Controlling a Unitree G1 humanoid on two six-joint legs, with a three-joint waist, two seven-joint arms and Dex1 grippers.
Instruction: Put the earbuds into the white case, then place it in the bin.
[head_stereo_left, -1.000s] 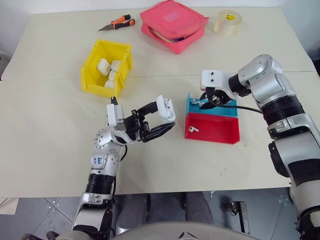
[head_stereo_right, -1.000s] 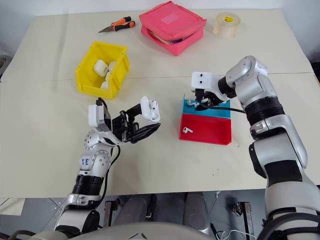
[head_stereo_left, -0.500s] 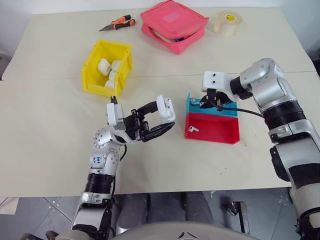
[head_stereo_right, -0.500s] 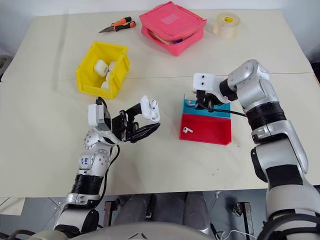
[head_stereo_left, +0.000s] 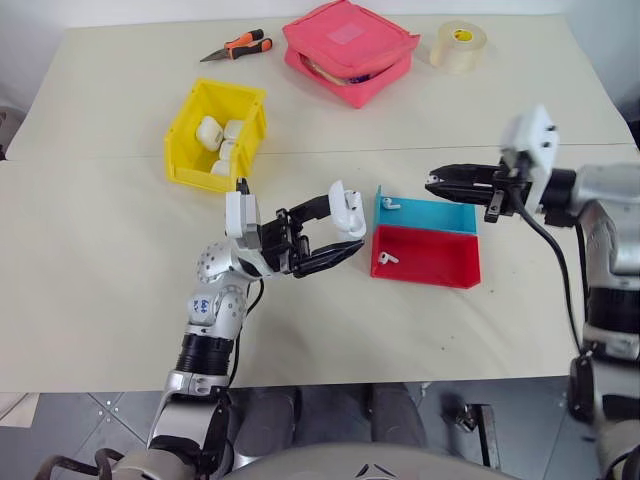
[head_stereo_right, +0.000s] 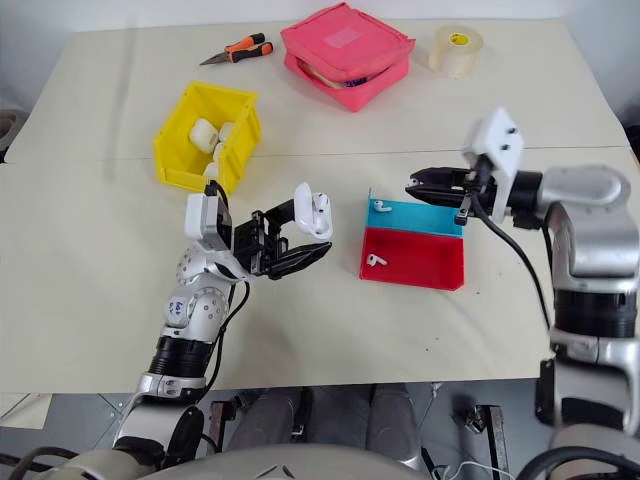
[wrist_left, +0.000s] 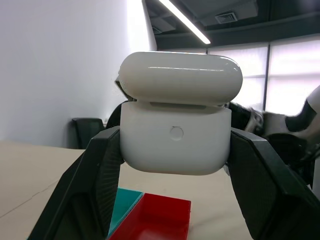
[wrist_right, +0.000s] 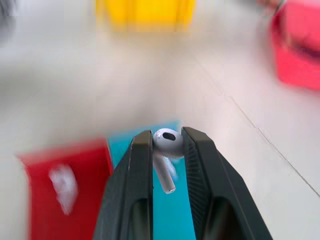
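The right gripper (head_stereo_right: 412, 186) is pinching an earbud (wrist_right: 166, 150) right of the open white case (head_stereo_left: 348, 209), which the left gripper's (head_stereo_left: 338, 232) jaws are clamping.

Centre gap: bare table (head_stereo_left: 120, 290) lies between the raised white case (head_stereo_left: 347, 209) in the left gripper (head_stereo_left: 335, 228) and the right gripper (head_stereo_left: 432, 184), which pinches an earbud (wrist_right: 165, 150).
Lower centre-right: blue tray (head_stereo_left: 440, 214) and red tray (head_stereo_left: 430, 258) block the tabletop.
Upper left: yellow bin (head_stereo_left: 190, 150).
Top edge: pliers (head_stereo_left: 236, 45), pink pouch (head_stereo_left: 350, 48), tape roll (head_stereo_left: 459, 44).
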